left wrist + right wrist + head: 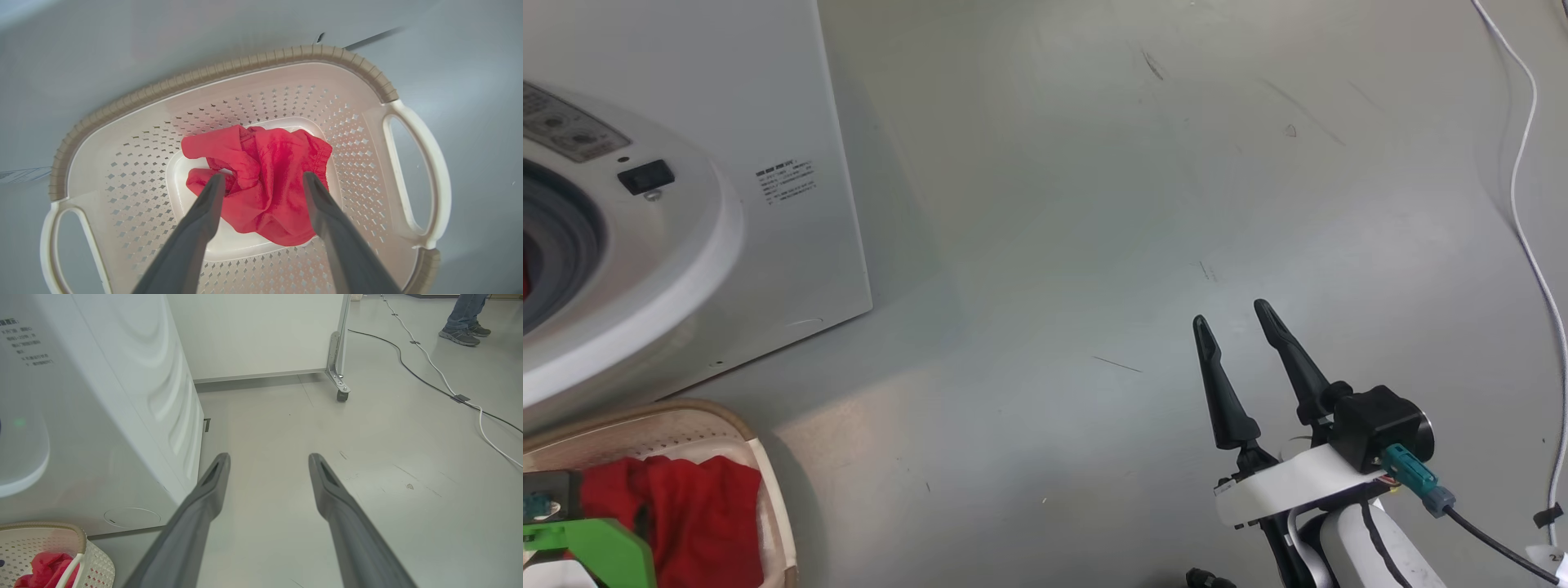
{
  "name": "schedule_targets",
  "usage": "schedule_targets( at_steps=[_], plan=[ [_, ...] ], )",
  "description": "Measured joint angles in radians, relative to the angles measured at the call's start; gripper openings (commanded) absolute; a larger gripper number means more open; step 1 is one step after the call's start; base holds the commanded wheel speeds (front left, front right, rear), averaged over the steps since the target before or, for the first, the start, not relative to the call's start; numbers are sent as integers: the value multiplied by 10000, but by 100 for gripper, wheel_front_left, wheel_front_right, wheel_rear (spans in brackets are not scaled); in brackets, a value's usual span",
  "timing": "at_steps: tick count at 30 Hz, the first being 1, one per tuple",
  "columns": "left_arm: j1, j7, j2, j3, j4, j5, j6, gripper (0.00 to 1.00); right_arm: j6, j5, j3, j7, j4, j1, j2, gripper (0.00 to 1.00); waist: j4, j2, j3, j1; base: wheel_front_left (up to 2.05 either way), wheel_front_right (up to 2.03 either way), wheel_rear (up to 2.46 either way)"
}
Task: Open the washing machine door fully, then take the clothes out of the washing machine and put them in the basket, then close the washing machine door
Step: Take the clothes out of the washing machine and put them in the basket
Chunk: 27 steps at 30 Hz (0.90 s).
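1. In the left wrist view, the left end effector (263, 176) is spread wide over the basket (229, 67) and holds nothing.
2. The clothes (273, 163) lie as a crumpled red heap on the middle of the basket's bottom. The two fingertips stand toward the heap's 9 and 3 o'clock sides, and we cannot tell if they touch it.
3. The basket stands on the grey floor (1054, 204). In this view its brown rim runs across 12 o'clock and its loop handles sit at 3 and 8 o'clock.
4. In the head view, the basket (703, 412) sits at 7 o'clock with the clothes (678, 506) inside it. It is just beside the washer (792, 98), which takes up 9 to 11 o'clock. The washer's grey gasket (564, 237) shows at 9 o'clock.
5. The right end effector (1232, 314) is at 4 o'clock in the head view. It is wide and holds nothing, and its fingers point toward 11 o'clock. It hangs over bare floor, well apart from the basket and the washer.
6. In the right wrist view, the right end effector (268, 457) shows floor between its spread fingers. The washer's white side (102, 416) is at 9 to 10 o'clock. The basket (41, 526) with the clothes (45, 567) is at 7 o'clock, close to the washer's base.
7. A white cable (1514, 184) runs down the floor at 3 o'clock in the head view.
8. In the right wrist view, a wheeled panel (253, 330) stands at 12 o'clock and a person's shoes (459, 335) are at 1 o'clock.
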Motion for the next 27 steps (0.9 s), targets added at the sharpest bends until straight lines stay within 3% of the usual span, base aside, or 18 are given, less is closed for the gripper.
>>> schedule_targets(
  at_steps=[27],
  plan=[
    [-243,-2512,-1561,-999,140,109,-180,100,31,-17,-909,-2,732,10,-161,100,1600,0,-2404,0,0,0,0]
  ],
)
